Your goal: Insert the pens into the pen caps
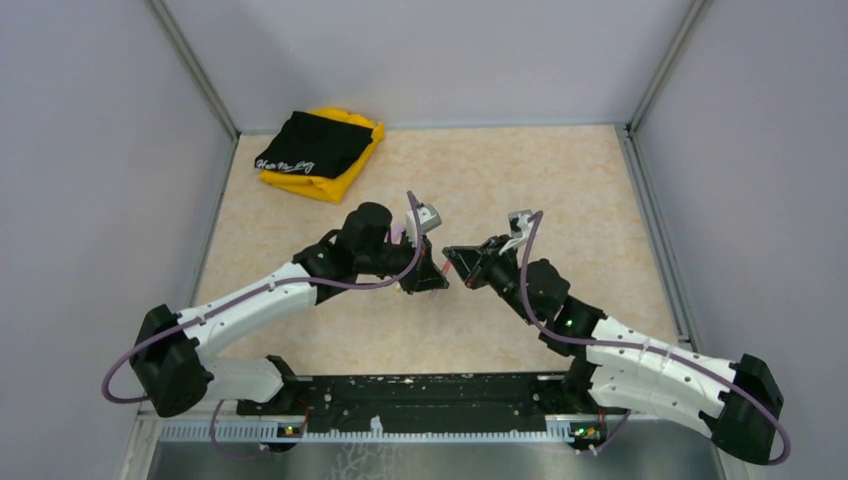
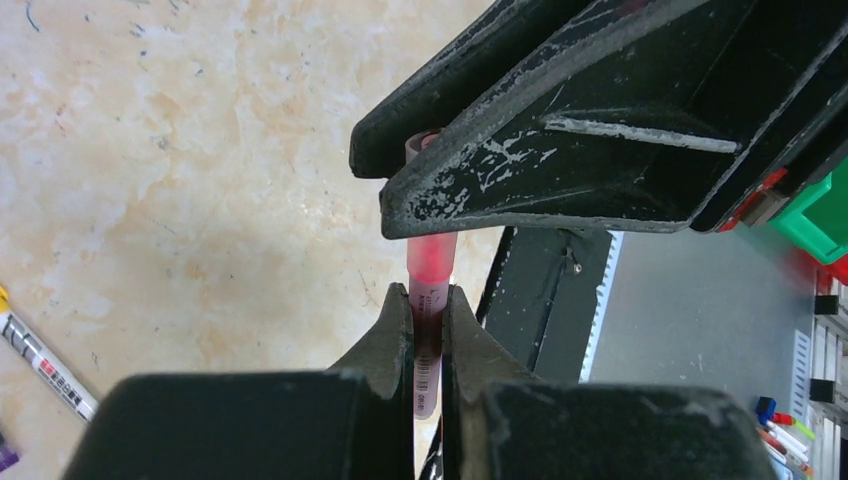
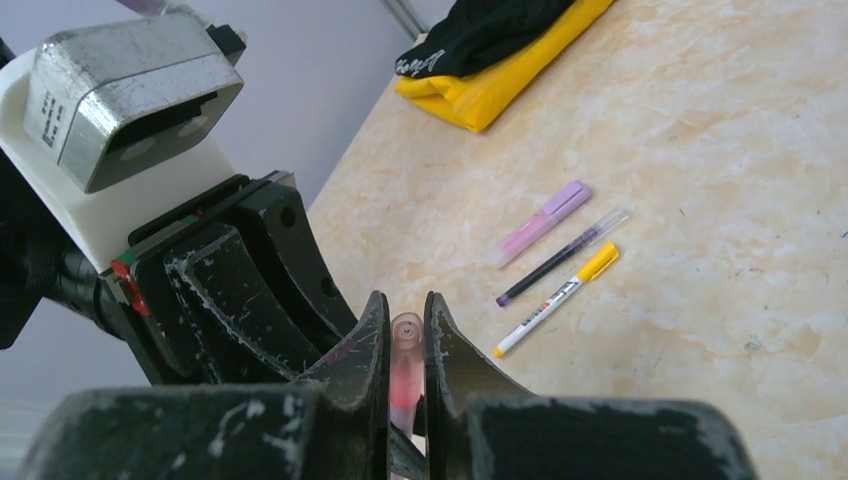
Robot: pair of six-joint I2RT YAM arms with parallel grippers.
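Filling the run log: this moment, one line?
left claw: shut on pinkish-red pen | right claw: shut on pink cap | cap meets pen tip, mid-air

The right tool (image 2: 385, 180) hides much of the pink cap (image 2: 418, 148), and a white pen (image 2: 45, 365) is cropped

Pinkish-red pen (image 2: 432, 262), seemingly pink cap (image 3: 406, 350)

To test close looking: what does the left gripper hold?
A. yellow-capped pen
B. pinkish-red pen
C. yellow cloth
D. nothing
B: the left gripper is shut on the pinkish-red pen, its tip at the cap held by the right gripper.
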